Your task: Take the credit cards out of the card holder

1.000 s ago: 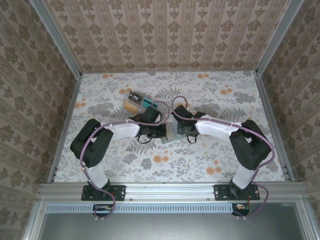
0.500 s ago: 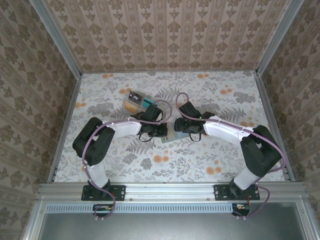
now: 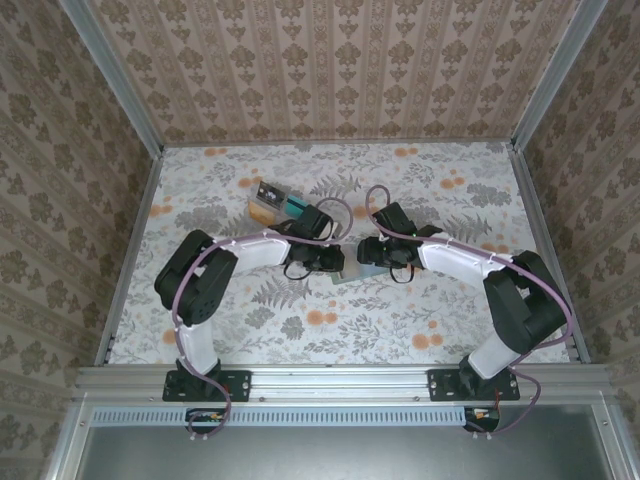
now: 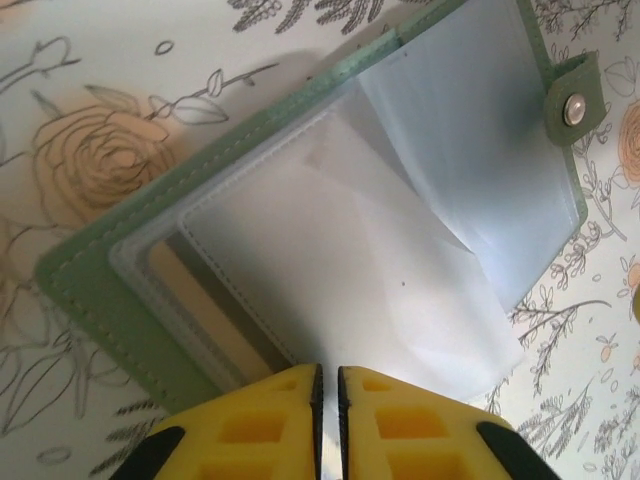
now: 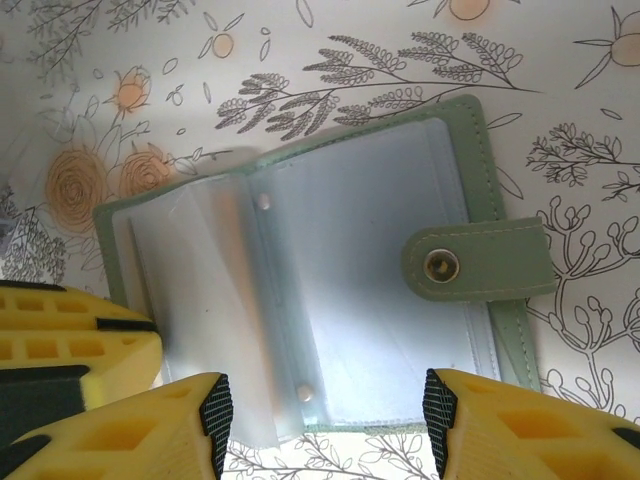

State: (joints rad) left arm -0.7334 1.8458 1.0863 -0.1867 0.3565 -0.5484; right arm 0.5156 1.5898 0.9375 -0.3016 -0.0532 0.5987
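Card holder (image 3: pixel 351 277) lies open and flat mid-counter (image 3: pixel 450 200), both arms meeting over it. Left wrist view: left fingers (image 4: pixel 250 430) are almost together with a thin slit between them, sitting at the near edge of a frosted clear sleeve (image 4: pixel 330 260). Can't tell if they pinch it. A tan card (image 4: pixel 205 310) edge shows under that sleeve, still inside. Right wrist view: right fingers (image 5: pixel 130 440) are spread wide and holding nothing, with the holder's near edge between them. The snap tab (image 5: pixel 475 262) is folded over the right-hand page, green cover underneath. A clear tray (image 3: pixel 277 203) with colourful cards sits further back on the left, apart from the holder.
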